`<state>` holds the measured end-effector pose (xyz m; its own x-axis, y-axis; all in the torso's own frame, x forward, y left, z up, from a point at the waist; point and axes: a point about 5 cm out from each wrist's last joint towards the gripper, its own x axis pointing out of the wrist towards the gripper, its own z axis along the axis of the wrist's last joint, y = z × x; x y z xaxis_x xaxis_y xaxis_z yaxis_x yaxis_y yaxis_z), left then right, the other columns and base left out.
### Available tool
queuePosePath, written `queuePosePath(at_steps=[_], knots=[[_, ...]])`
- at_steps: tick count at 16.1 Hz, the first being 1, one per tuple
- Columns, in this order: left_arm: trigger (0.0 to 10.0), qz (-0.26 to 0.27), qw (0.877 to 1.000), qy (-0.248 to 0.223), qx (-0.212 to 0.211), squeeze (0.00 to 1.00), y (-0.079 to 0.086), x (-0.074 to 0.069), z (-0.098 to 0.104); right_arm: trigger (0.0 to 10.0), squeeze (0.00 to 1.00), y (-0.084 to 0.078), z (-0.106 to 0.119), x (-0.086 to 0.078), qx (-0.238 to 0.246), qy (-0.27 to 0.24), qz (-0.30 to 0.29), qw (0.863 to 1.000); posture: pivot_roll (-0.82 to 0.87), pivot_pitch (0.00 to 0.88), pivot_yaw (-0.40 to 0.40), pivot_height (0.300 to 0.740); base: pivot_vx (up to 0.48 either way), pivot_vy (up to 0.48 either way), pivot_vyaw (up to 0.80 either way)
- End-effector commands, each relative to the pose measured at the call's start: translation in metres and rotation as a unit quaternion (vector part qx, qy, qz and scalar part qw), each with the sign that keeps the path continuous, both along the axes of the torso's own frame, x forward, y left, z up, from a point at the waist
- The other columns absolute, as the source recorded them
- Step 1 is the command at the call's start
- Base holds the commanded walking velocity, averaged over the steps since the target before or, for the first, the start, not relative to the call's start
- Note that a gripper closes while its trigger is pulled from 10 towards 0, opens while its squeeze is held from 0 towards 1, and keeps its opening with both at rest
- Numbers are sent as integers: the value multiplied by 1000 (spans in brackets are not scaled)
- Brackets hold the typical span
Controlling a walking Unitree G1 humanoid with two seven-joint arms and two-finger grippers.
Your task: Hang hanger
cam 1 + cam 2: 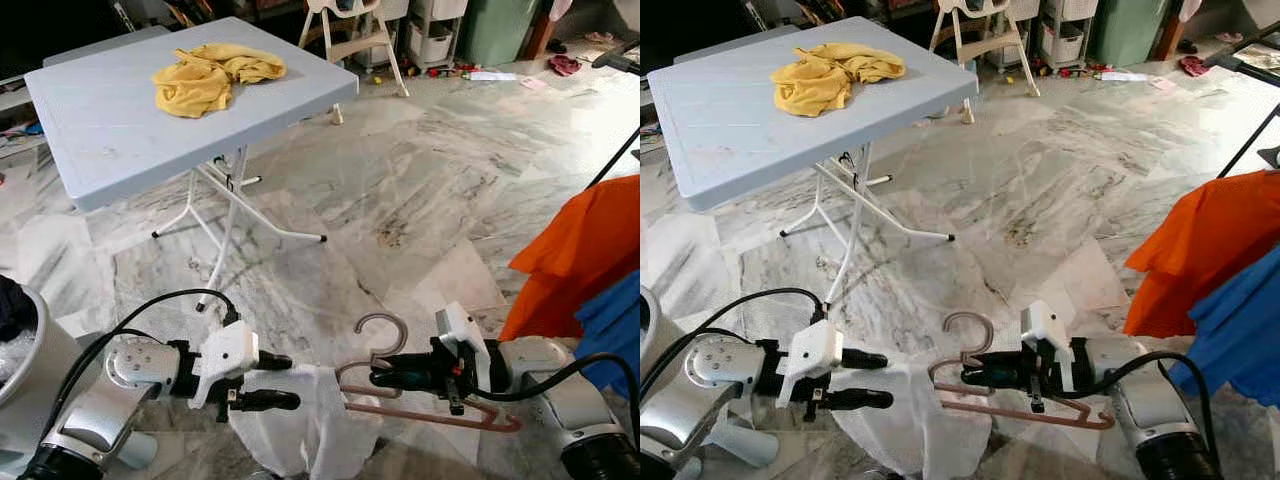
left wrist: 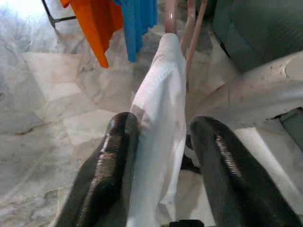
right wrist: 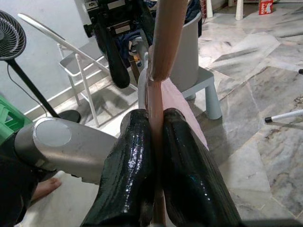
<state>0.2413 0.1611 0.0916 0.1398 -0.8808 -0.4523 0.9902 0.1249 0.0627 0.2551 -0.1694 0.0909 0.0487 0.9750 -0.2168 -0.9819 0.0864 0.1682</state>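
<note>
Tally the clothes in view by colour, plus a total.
Yellow: 1, the yellow cloth on the table.
White: 1, the white garment on the hanger.
Orange: 1, the orange garment.
Blue: 1, the blue garment.
Dark: at least 1, in the bin at left.
Total: at least 5

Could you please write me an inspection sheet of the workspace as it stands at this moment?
Surface: grey-veined marble floor; a grey folding table stands ahead to the left.
Job's things: pink hanger held low before the robot, with a white garment draped over its left end.
Clutter: yellow cloth crumpled on the table.
Grippers: right gripper shut on the hanger near its hook; left gripper open, its fingers on either side of the white garment.
Cables: black cable loops over the left arm; another runs along the right arm.
Surroundings: orange garment and blue garment hang at right; a white chair and storage boxes stand far behind.
</note>
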Motion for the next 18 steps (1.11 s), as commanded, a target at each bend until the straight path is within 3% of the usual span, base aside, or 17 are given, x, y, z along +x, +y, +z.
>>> queuePosePath(at_steps=[1,3,6,7,8,11,12,13,15,18], knots=[[3255,-7,1000,10,25,0,5,-2,-7,10000,0,7,13,3,16,-26,25,999,-57,89,75,740,0,0,0],[10000,1,999,8,33,0,7,1,-9,10000,0,8,15,2,19,-26,25,999,-60,91,73,740,0,0,0],[10000,-2,999,16,45,0,9,1,-14,10000,0,8,14,2,20,-26,25,999,-64,89,70,740,0,0,0],[10000,15,999,15,38,224,9,3,-15,10000,0,8,14,2,19,-26,25,999,-66,86,69,740,0,0,0],[10000,17,999,15,37,1000,9,4,-16,10000,0,8,14,2,19,-26,25,999,-68,84,69,740,0,0,0],[10000,15,999,-4,42,1000,8,8,-15,10000,0,8,15,3,19,-29,22,999,-67,82,69,740,0,0,0],[10000,16,999,-11,41,0,7,11,-15,10000,0,9,15,3,19,-29,23,999,-66,81,69,740,0,0,0],[0,26,999,1,25,0,7,13,-14,10000,0,9,15,3,19,-29,23,999,-66,81,70,740,0,0,0],[0,-13,998,45,36,0,9,4,-17,10000,0,10,15,3,20,-29,22,999,-67,82,71,740,0,0,0],[0,-26,997,56,40,0,8,1,-21,10000,0,10,14,3,20,-31,20,999,-67,84,73,740,0,0,0]])
